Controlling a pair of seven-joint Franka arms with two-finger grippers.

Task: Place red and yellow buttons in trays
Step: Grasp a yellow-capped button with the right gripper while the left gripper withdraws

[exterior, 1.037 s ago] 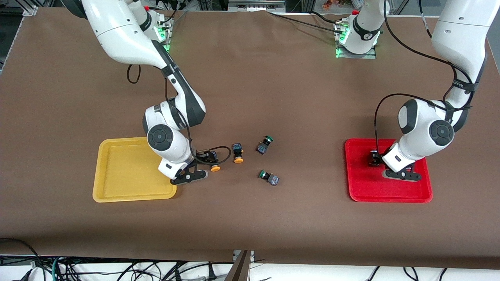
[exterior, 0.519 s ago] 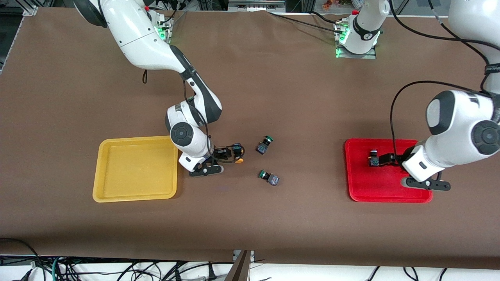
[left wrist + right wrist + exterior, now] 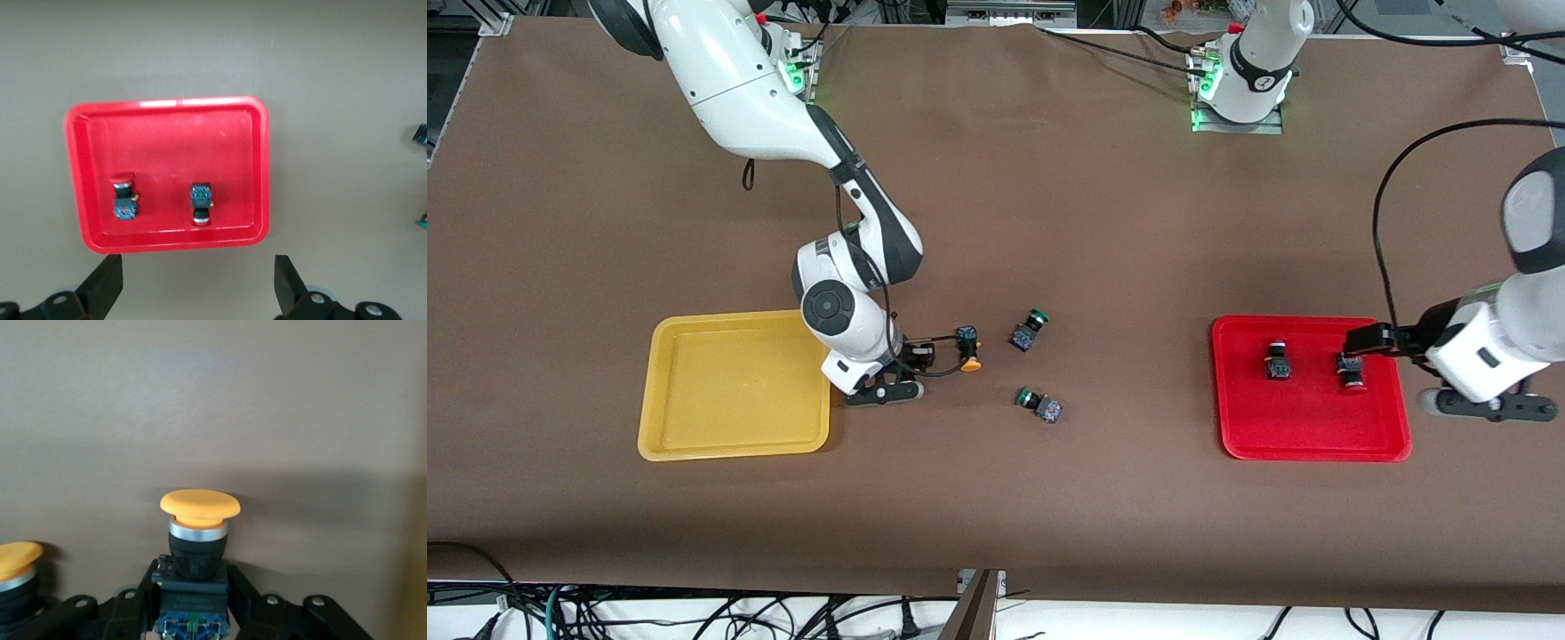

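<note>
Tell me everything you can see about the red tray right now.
The red tray is a shallow rectangular tray of glossy red plastic with rounded corners and a raised rim. It lies flat on the brown table at the left arm's end. Inside it are two red buttons, apart from each other, both lying on their sides on its floor. The left gripper hangs open above the tray, touching neither the tray nor its contents.

Two buttons (image 3: 1278, 365) lie side by side in one tray (image 3: 1312, 440) at the worktop's (image 3: 1049, 196) left-arm end; another tray (image 3: 729, 444) sits at the right-arm end, four more switches (image 3: 1030, 330) between.
</note>
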